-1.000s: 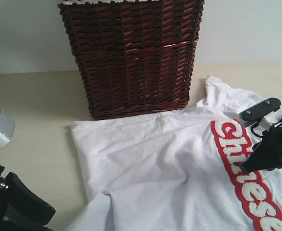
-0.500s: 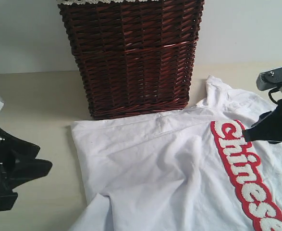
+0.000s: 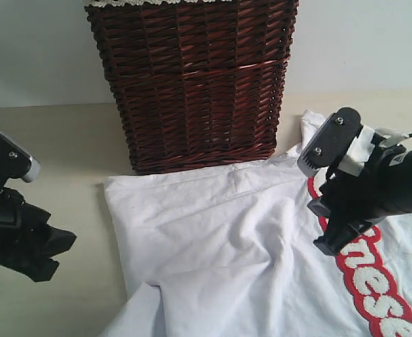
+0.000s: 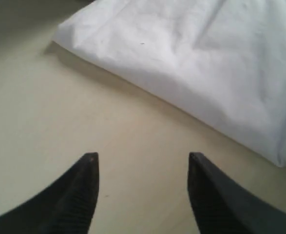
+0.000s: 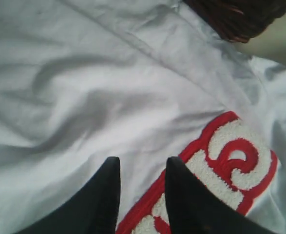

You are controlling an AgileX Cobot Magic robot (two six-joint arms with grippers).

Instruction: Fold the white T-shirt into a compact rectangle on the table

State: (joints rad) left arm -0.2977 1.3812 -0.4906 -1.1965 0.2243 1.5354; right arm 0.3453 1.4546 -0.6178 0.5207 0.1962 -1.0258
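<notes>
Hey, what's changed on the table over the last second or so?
The right gripper swung in from the view's right edge to the start of the red band on the white T-shirt, jaws slightly apart. The left gripper moved away from the lower left corner, open over the table. Nothing was grasped. Shirt and wicker basket stayed put.

white t-shirt (image 3: 227,232): soft, unfolded, lying wrinkled with shallow creases on the table (image 3: 72,161). its red band (image 3: 363,281) with fuzzy white lettering runs diagonally across the right part of the shirt. table: flat, pale cream-beige, bare left of the shirt's straight edge.
</notes>
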